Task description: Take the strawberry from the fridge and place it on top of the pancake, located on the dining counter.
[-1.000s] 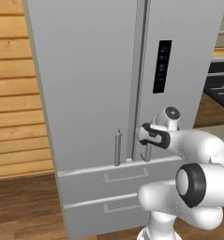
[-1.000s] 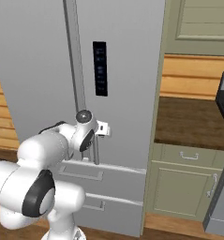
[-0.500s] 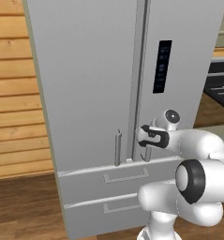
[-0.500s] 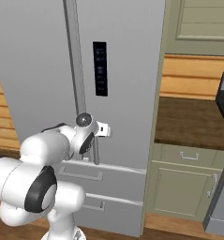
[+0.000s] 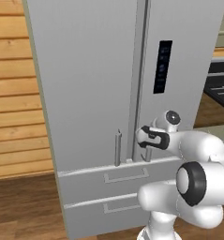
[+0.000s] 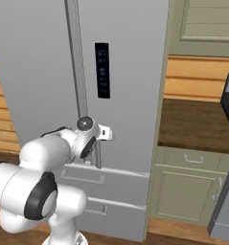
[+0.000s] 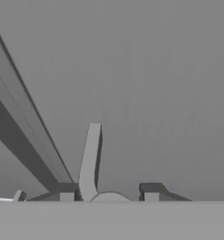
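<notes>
Gripper: I see the gripper (image 5: 144,140) pushed up to the upper end of the right door handle (image 5: 148,153). In the hand view the two fingertips (image 7: 151,190) sit apart, with the top of the handle (image 7: 89,161) rising between them nearer the left tip, so I read the jaws as spread around it and not pinching.
Gripper from the right: in the right base view the gripper (image 6: 104,132) sits against the same bar (image 6: 98,155), well above the top drawer.
Arm: the white arm (image 5: 197,150) rises from the lower right of the left base view and bends forward to the door at wrist height.
Fridge: the fridge (image 5: 85,70) stands straight ahead of me, light grey, both upper doors flush and closed, so I cannot see inside it.
Left handle: the left door handle (image 5: 117,147) stands free just left of the centre seam.
Panel: a dark display panel (image 5: 162,66) sits on the right door, well above the gripper.
Drawers: two drawers (image 5: 118,178) lie below the doors, both closed.
Surroundings: a wooden plank wall (image 5: 15,93) is left of the fridge; to its right I see olive-green cabinets (image 6: 188,191) under a dark counter (image 6: 192,119).
</notes>
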